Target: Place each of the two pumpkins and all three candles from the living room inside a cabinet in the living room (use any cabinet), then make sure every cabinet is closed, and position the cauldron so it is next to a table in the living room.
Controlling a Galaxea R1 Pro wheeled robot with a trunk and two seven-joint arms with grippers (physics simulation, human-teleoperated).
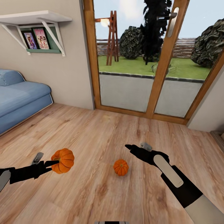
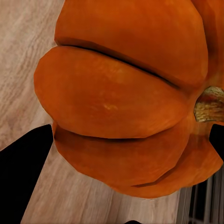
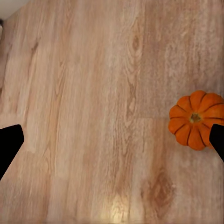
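My left gripper [image 1: 55, 162] is shut on an orange ribbed pumpkin [image 1: 63, 160] and holds it above the wooden floor. Up close, that pumpkin [image 2: 121, 107] sits between the two black fingers [image 2: 23, 161]. A second, smaller pumpkin [image 1: 121, 167] rests on the floor between my arms. My right gripper [image 1: 128, 147] hovers just past it, open and empty. The right wrist view shows this pumpkin [image 3: 196, 119] beside one of the spread fingertips [image 3: 217, 142]. The candles, cabinet, cauldron and table are out of view.
A blue sofa [image 1: 18, 99] stands at the left under a white wall shelf [image 1: 34, 17]. Ahead is a wood-framed glass patio door [image 1: 146, 62] with a garden beyond it. Bare wooden floor [image 1: 102, 133] stretches between them.
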